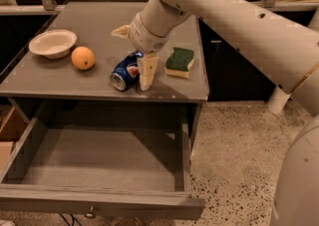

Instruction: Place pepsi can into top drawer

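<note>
The cream, smooth-shelled gripper (145, 69) hangs tip-down over the flat grey tabletop (94, 18), right against the right side of the small blue metal pepsi can (124, 72). It is spread open. The can lies on its side near the front edge, its silver end facing forward. Just right sits a green-topped yellow sponge (179, 62); to the left are a round orange (82, 57) and a white shallow bowl (52, 43). Below, the wide grey wooden top drawer (99, 202) stands pulled out.
</note>
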You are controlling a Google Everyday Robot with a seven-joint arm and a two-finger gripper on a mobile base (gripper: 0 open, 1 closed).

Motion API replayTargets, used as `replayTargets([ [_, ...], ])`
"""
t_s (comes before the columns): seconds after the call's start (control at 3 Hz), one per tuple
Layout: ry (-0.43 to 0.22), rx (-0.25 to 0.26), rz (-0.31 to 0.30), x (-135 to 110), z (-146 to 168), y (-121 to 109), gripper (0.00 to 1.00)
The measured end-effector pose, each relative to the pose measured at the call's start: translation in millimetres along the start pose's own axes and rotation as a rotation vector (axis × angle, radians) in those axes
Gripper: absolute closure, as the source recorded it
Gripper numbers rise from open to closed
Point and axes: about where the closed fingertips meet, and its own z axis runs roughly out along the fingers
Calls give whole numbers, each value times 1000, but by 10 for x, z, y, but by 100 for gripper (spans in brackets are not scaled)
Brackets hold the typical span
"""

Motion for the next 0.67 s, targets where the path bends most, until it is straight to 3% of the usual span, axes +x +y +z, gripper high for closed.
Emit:
replayTargets([
  [0.33,0,0,0,0,0,0,2],
  [0.67,0,0,0,0,1,0,26],
])
